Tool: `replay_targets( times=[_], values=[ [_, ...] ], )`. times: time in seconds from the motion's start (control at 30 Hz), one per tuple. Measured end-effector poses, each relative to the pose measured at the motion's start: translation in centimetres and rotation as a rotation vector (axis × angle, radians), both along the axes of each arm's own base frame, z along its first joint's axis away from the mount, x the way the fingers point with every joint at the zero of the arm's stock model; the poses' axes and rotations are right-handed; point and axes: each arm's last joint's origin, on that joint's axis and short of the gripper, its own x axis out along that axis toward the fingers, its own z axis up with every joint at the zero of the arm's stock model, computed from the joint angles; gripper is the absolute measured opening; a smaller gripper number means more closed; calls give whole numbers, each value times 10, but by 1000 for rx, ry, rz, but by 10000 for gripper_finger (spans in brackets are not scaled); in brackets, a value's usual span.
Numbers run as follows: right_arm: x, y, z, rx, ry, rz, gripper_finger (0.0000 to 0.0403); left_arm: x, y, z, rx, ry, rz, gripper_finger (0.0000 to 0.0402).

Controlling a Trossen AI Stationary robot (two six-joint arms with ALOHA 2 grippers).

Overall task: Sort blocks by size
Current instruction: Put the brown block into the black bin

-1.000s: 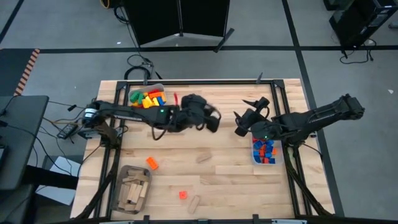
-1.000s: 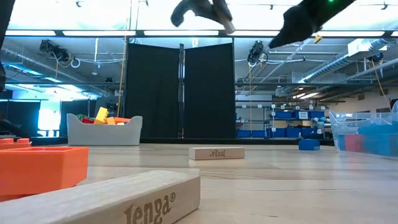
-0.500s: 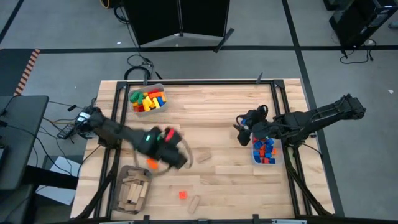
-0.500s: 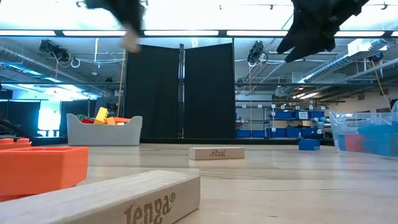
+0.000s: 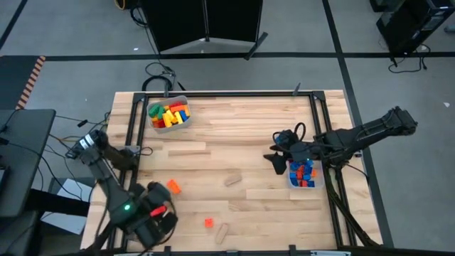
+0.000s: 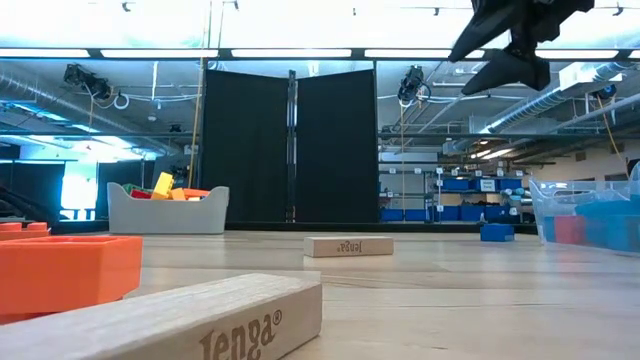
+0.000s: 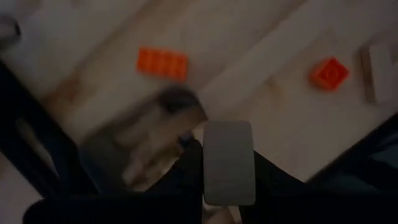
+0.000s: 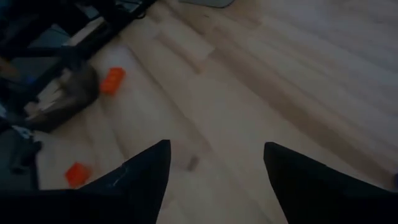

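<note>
My left gripper (image 5: 156, 222) hangs over the table's near left corner, pointing down, shut on a pale wooden block (image 7: 229, 160). Below it lies the bin of wooden pieces (image 5: 142, 206), blurred in the left wrist view and partly hidden by the arm. My right gripper (image 5: 274, 156) stands open above the table, beside the clear bin of blue and red bricks (image 5: 303, 174), with nothing between its fingers (image 8: 146, 171). On the table lie an orange brick (image 5: 173, 186), a small red brick (image 5: 209, 222) and two wooden blocks (image 5: 233, 179) (image 5: 222, 231). My left gripper pinches the wooden block between its two fingers, on two opposite sides (image 7: 210, 171). The fingers come from above, pointing down, and the block's free end sticks out past them. The block is lifted clear, above the bin of wooden pieces.
A grey bin of mixed coloured bricks (image 5: 168, 115) stands at the far left. A black frame rail (image 5: 318, 135) runs along the table's right side by the clear bin. A loose blue brick (image 6: 497, 232) lies near that bin. Bare wood stretches across the table's middle.
My left gripper has swung with the wooden block from the table's middle toward the near left corner, tipping from slanting to pointing down over the bin of wooden pieces. My right gripper has rolled about its wrist while moving a little toward the table's near side and sinking slightly.
</note>
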Motion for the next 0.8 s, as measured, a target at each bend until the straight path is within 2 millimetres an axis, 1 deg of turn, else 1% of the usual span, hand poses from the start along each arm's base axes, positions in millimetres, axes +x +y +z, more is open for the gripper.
replay_targets(
  times=[0.1,0.2,0.3,0.37,0.43,0.53,0.6,0.67,0.8],
  values=[
    [0,6,1,24,-21,11,272,-13,-9,-7,-33,32,66,62],
    [-2,11,1,42,-23,21,272,-25,-18,-21,-81,99,99,62],
    [-3,15,1,56,-25,31,270,-35,-24,-37,-172,68,104,62],
    [-4,18,1,63,-26,40,269,-42,-24,-48,-227,41,126,62],
    [-5,21,1,78,-29,42,270,-51,-20,-59,-255,31,168,62],
    [-6,25,1,93,-31,51,270,-59,-14,-68,-310,18,210,63],
    [-7,27,1,95,-31,61,268,-63,-9,-74,-328,48,223,72],
    [-8,29,1,98,-31,69,267,-65,-7,-79,-337,84,224,91],
    [-8,31,1,104,-32,73,268,-67,-7,-79,-333,112,227,134]
  ],
)
